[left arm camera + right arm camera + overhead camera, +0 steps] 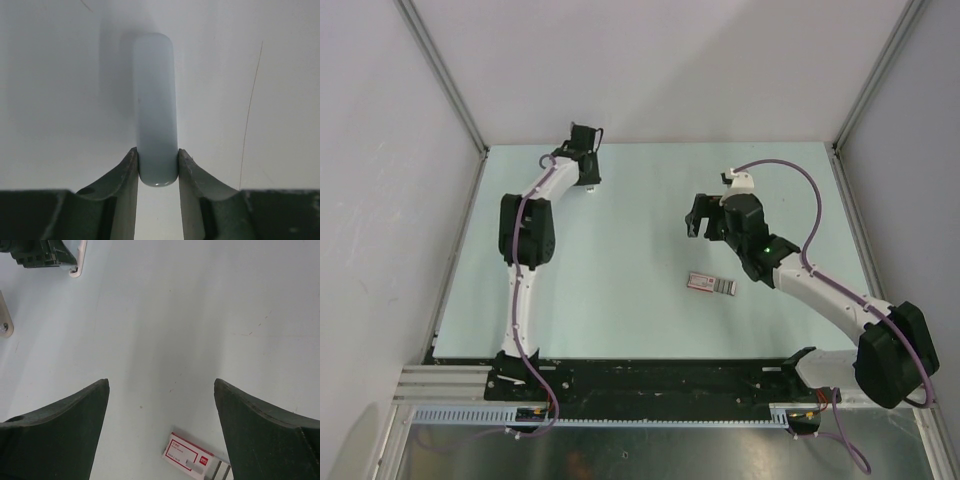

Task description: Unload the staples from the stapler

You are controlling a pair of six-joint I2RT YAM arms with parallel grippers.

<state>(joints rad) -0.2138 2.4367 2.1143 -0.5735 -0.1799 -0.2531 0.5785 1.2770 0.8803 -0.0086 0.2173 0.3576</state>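
Note:
The pale-blue stapler (156, 100) fills the middle of the left wrist view, and only its smooth oblong shell shows. My left gripper (157, 152) is shut on its near end, both fingers pressed against its sides. In the top view this gripper (586, 168) is at the far left of the table, with a pale tip of the stapler (589, 187) showing under it. My right gripper (698, 222) hovers over the table's middle right. In its wrist view it (160, 385) is wide open and empty. What look like strips of staples are visible at one end of a box on the table.
A flat red, white and grey box (710, 284) lies on the table just near of my right gripper, and also shows in the right wrist view (192, 460). The pale table (620, 300) is walled on three sides by white panels (380, 150).

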